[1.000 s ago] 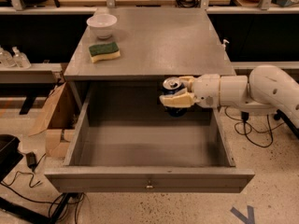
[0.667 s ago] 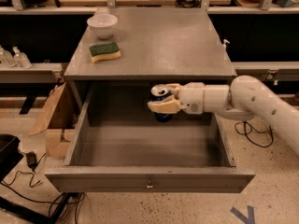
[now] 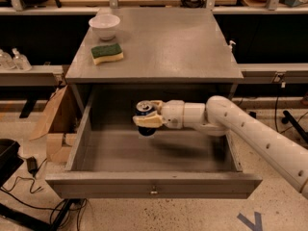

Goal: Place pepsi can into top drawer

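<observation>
The pepsi can (image 3: 144, 108), dark blue with a silver top, is upright in my gripper (image 3: 147, 119), which is shut on it. The white arm reaches in from the right. The can hangs above the floor of the open top drawer (image 3: 154, 150), left of the drawer's middle and toward its back. The drawer's grey front panel (image 3: 154, 186) with a small knob faces the camera. Nothing else lies in the drawer.
On the cabinet top (image 3: 163, 42) stand a white bowl (image 3: 104, 26) and a green-and-yellow sponge (image 3: 107, 53) at the back left. A cardboard box (image 3: 55, 124) sits on the floor at the left, with cables (image 3: 29, 196) near the front left.
My gripper has carried the can to the left and a little lower, from the drawer's right rear toward its middle.
</observation>
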Tool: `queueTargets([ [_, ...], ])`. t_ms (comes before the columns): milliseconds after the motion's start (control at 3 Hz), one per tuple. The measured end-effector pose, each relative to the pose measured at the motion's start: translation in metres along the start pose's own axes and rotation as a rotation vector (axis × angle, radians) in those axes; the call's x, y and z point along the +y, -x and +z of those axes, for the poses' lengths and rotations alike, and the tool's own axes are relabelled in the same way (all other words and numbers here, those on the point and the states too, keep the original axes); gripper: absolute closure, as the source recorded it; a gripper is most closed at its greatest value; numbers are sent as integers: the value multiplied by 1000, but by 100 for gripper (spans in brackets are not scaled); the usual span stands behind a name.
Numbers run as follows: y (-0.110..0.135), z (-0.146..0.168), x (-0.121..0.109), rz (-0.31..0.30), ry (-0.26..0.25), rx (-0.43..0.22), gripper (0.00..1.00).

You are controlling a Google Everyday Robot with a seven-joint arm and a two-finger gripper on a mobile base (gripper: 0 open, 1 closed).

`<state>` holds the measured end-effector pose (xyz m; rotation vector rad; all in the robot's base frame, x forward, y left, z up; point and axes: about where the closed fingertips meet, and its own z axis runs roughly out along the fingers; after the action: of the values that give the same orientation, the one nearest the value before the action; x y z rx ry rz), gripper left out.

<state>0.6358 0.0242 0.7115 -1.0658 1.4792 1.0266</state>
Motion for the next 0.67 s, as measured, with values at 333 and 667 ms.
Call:
queueTargets([
  [333, -22, 18, 1, 3, -12, -6, 87],
  [667, -21, 22, 2, 2, -10, -6, 56],
])
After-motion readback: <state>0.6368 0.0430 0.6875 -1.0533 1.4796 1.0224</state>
